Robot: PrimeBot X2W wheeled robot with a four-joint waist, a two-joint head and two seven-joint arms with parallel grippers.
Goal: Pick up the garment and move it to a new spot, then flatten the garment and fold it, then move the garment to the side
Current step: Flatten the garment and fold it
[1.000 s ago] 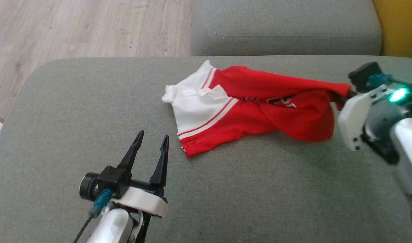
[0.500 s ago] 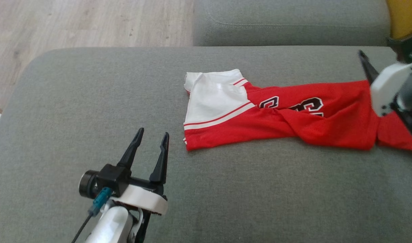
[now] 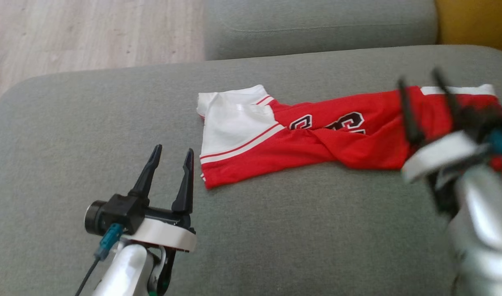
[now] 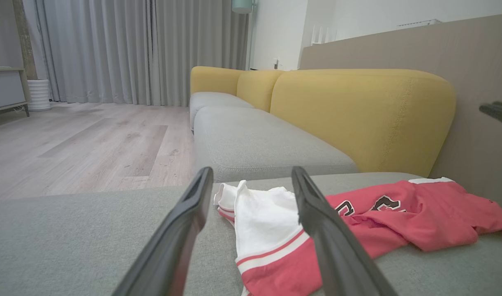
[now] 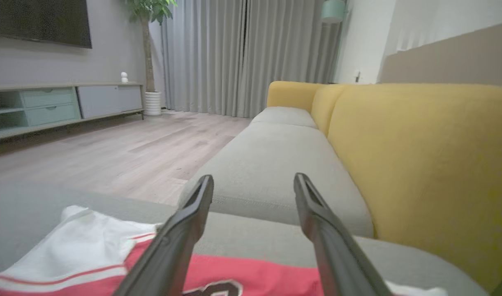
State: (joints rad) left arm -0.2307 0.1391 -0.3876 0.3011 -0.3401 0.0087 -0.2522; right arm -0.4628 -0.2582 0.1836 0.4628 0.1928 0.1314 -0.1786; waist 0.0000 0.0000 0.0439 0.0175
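Observation:
The garment [image 3: 316,135], a red jersey with a white end and black numbers, lies twisted across the grey seat cushion [image 3: 90,123]. My right gripper [image 3: 418,78] hangs open and blurred above its right end, holding nothing. In the right wrist view the gripper [image 5: 253,177] stands open over the garment [image 5: 90,246]. My left gripper [image 3: 173,149] is open and empty, a short way to the left of the garment's near red corner. The left wrist view shows that gripper [image 4: 251,170] open, with the garment [image 4: 357,222] just beyond its fingers.
A second grey cushion [image 3: 316,24] adjoins the far side, and a yellow backrest [image 3: 473,20] runs along the right. Wooden floor [image 3: 90,33] lies beyond the cushion's far left edge. Bare grey cushion stretches in front of the garment.
My right gripper opened and let go of the garment's right end, which dropped flat onto the cushion. The right arm swung its fingers up the view. The camera shifted slightly; the left arm stayed.

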